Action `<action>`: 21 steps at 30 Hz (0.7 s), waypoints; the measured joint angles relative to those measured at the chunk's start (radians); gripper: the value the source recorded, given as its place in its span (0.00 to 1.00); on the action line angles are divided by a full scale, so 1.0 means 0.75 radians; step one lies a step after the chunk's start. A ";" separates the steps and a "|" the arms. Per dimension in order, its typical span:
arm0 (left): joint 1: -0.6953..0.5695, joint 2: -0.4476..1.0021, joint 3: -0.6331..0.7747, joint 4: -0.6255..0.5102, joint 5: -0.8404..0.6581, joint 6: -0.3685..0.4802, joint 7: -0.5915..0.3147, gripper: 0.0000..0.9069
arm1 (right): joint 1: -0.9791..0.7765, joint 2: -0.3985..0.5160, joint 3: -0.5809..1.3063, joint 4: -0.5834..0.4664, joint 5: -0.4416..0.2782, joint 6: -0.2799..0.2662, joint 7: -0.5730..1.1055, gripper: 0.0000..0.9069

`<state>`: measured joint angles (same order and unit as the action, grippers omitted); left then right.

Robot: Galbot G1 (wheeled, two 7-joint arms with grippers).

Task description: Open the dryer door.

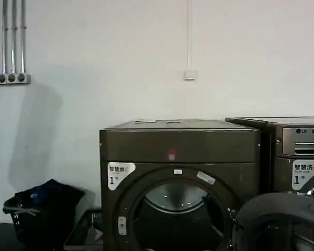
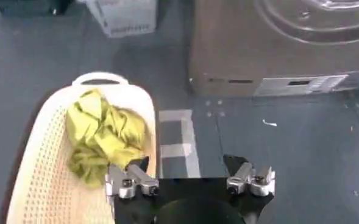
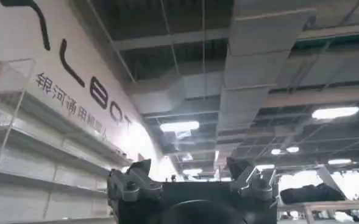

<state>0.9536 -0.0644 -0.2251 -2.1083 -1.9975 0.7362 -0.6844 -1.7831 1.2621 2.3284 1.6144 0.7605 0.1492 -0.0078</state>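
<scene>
Dark laundry basket [image 1: 42, 209] is sitting on the floor at far left by the white wall. The dryer [image 1: 179, 146] is standing centre, drum opening exposed. The dryer door [image 1: 282, 222] is hanging swung open at lower right, in front of the LG machine [image 1: 298, 151] next door.

Left gripper [image 2: 189, 176] is hovering over grey floor with fingers spread, grasping nothing, beside a cream basket [image 2: 39, 176] holding a yellow-green cloth [image 2: 103, 137] (a machine front shows beyond).

Right gripper [image 3: 191, 176] is pointing up at the ceiling, fingers apart and empty.
</scene>
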 joint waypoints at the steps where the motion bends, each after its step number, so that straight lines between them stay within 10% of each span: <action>1: -0.002 0.002 0.000 0.012 -0.009 0.000 -0.001 1.00 | -0.003 -0.003 0.003 -0.001 0.000 0.000 0.000 1.00; 21: -0.002 0.011 -0.043 0.076 -0.178 0.000 -0.133 1.00 | -0.005 -0.003 0.002 -0.007 0.002 0.002 0.001 1.00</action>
<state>0.9522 -0.0562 -0.2576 -2.0514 -2.1308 0.7364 -0.7842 -1.7872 1.2601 2.3296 1.6095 0.7616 0.1506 -0.0072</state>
